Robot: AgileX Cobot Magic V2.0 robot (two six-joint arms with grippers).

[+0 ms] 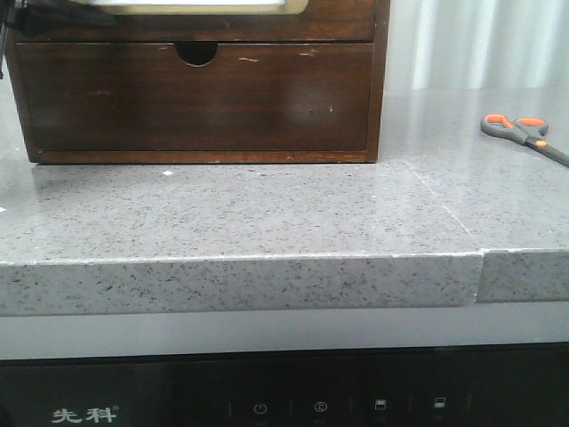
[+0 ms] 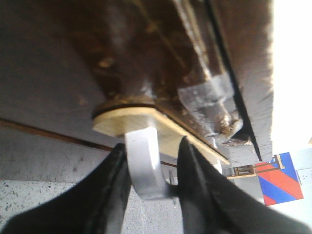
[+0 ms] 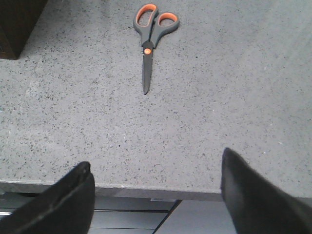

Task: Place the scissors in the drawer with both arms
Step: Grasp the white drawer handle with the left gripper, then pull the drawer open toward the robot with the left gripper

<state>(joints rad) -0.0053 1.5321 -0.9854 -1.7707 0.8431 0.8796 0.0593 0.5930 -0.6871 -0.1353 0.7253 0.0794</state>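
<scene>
One pair of scissors point(image 1: 524, 137) lies flat on the grey speckled counter point(image 1: 267, 213), well to the right of the one closed drawer point(image 1: 191, 96).

The front view cuts the scissor blades off at its right edge, shows only the lower part of the wooden box point(image 1: 380, 80), and shows only part of the left gripper at its top left corner. In the right wrist view the scissors point(image 3: 150, 38) are whole, blades shut, two orange-lined loops away from the camera; the right gripper point(image 3: 156, 192) hangs spread wide above the counter edge, holding nothing, well apart from them. The left wrist view is blurred and close: the left gripper point(image 2: 152, 168) has its two dark fingers point(image 2: 197, 180) set narrowly around a pale curved piece point(image 2: 145, 163) under a light disc point(image 2: 129, 119) on dark wood; whether they press it I cannot tell.
</scene>
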